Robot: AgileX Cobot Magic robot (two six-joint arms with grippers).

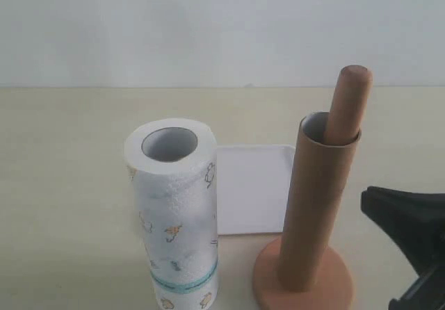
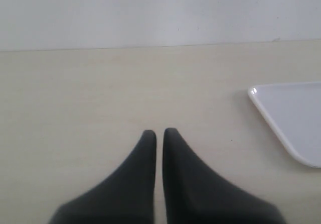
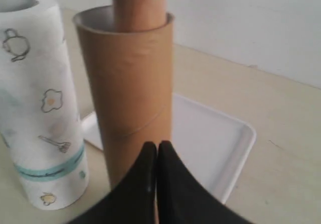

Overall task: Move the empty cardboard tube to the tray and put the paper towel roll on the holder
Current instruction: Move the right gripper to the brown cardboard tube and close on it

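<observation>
Right wrist view, nearest first: the right gripper [image 3: 157, 144] has its two black fingers pressed tip to tip, clenched on nothing, just in front of the empty cardboard tube [image 3: 128, 78]. The plain brown tube stands upright, sleeved over the post of the holder [image 1: 350, 101]. The post's rounded reddish-brown top pokes out above the tube's rim, and the round base sits flat on the table [image 1: 62, 185].

Just beside the tube, apart from it, the paper towel roll [image 1: 174, 206] stands on end with its grey core hole facing up and its teal band near the bottom. Its markings are small line drawings touched with yellow: a kettle, a fried egg, something like scissors.

Behind both lies the tray [image 1: 254, 185], white, shallow and flat on the table, showing between roll and tube in the exterior view.

The left gripper [image 2: 159, 132] hangs over bare tabletop, its fingers drawn together with only a thin slit between them, gripping nothing; a rounded corner of the tray shows nearby, apart from it.

The table is pale cream with a faint wood grain. Beyond its far edge rises a plain whitish wall [image 1: 208, 25].
</observation>
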